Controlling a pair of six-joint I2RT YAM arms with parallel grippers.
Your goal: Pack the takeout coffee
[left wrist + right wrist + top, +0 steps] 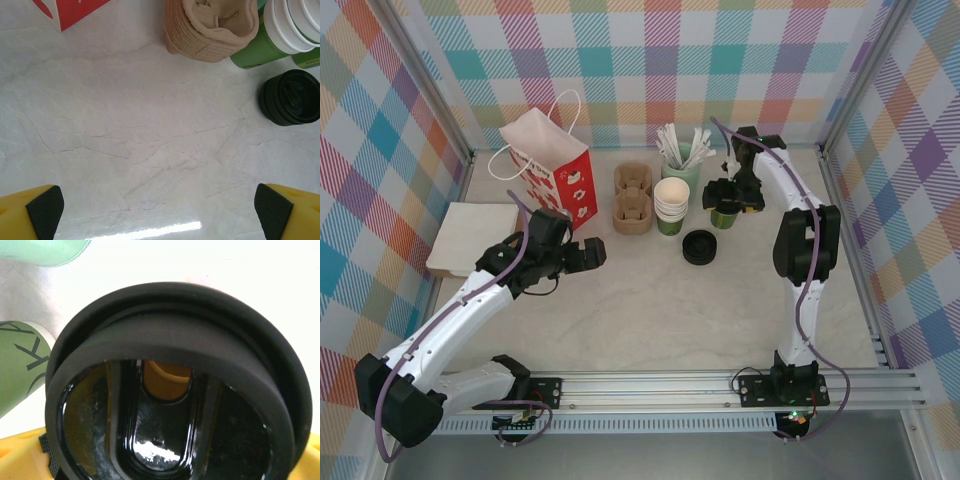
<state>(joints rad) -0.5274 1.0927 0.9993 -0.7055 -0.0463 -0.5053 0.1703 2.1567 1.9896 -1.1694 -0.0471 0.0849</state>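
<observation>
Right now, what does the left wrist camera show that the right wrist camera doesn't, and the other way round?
Left wrist, not right: the red bag, the cardboard cup holders and the spare black lids sitting on the table. Right wrist, not left: a single black lid seen very close, sip hole facing the camera. Both: the white table and, it seems, the stack of green cups.
</observation>
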